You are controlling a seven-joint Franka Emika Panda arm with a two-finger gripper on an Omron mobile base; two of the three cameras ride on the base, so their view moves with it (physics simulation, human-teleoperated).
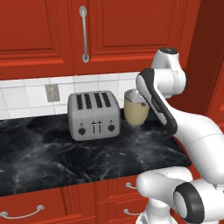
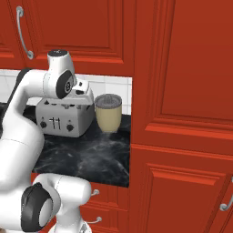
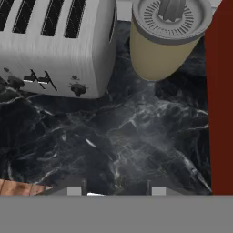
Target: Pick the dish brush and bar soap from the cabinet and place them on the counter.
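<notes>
Dish brush, bar soap: neither seen on counter (image 1: 52,153); judge both inside cabinet (image 1: 122,30), door shut, handle (image 1: 84,34) untouched. All steps left: open, pick, place. Gripper (image 3: 116,189) above bare counter, tips apart, nothing between them. Counter black marble, holds toaster (image 1: 94,114) and juicer (image 1: 136,107) beside it. White tile wall behind, red drawers below.

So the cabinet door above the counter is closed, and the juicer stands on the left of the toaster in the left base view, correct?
Not quite. The cabinet door is closed, but in the left base view the juicer stands on the right of the toaster, not the left, both on the counter.
</notes>
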